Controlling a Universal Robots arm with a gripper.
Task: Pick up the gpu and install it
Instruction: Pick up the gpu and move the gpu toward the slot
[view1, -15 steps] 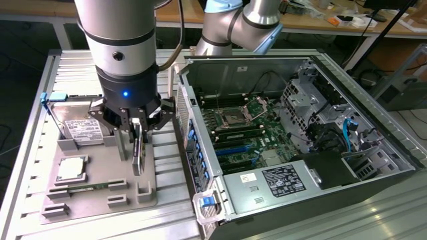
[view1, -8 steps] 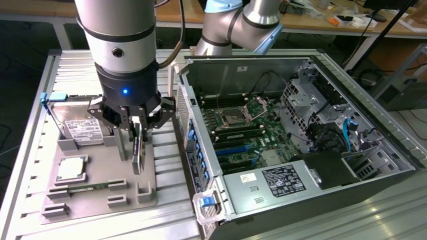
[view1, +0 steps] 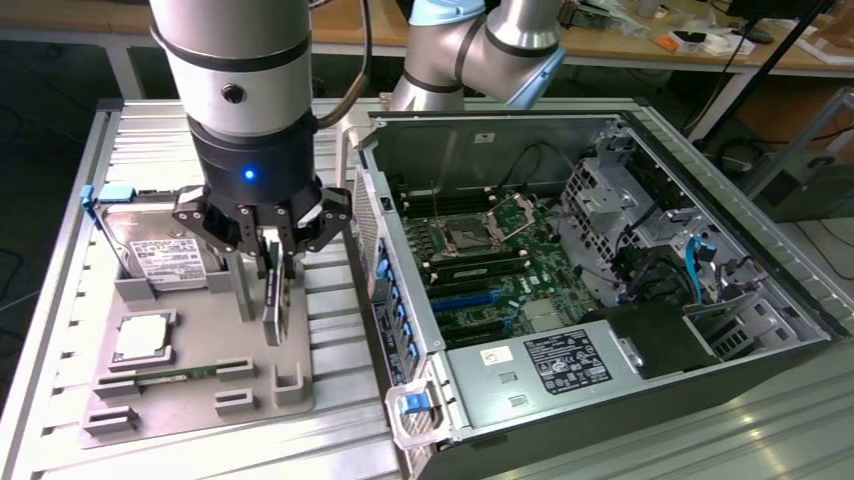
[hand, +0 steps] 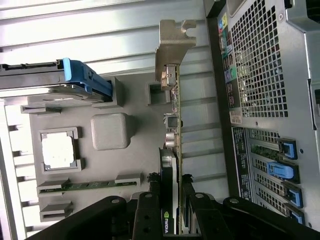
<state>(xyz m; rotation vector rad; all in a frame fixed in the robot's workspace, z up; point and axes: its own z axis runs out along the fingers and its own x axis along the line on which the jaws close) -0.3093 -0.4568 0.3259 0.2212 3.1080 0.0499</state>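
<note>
Your hand (hand: 170, 187) is pinching the gpu (hand: 167, 165), one dark finger (hand: 150, 205) pressed to each face of the thin green circuit board with its black cooler block. The card stands on its edge. Its long axis runs level, straight out from between your fingers, and its silver metal end bracket (hand: 172, 42) points away from the hand, reaching past the tray's edge over the ribbed aluminium tabletop (hand: 75, 35). The cooler face looks toward the tray's middle and the green board faces the computer.

Under the card lies the flat grey plastic fixture tray (hand: 135, 165); you cannot tell whether the card's lower edge touches it or hangs just above. Farther across the tray are a narrow green RAM stick (hand: 85, 186) in its holders, a square silver processor chip (hand: 57, 150) in a grey frame, and, at the bracket end, a silver hard drive with a blue side rail (hand: 50, 80).

On the card's other side stands the open black computer case (view1: 614, 330), just beside the tray, with blue slot latches (hand: 282, 170) along its rear panel and the green motherboard (view1: 494, 250) exposed inside.
</note>
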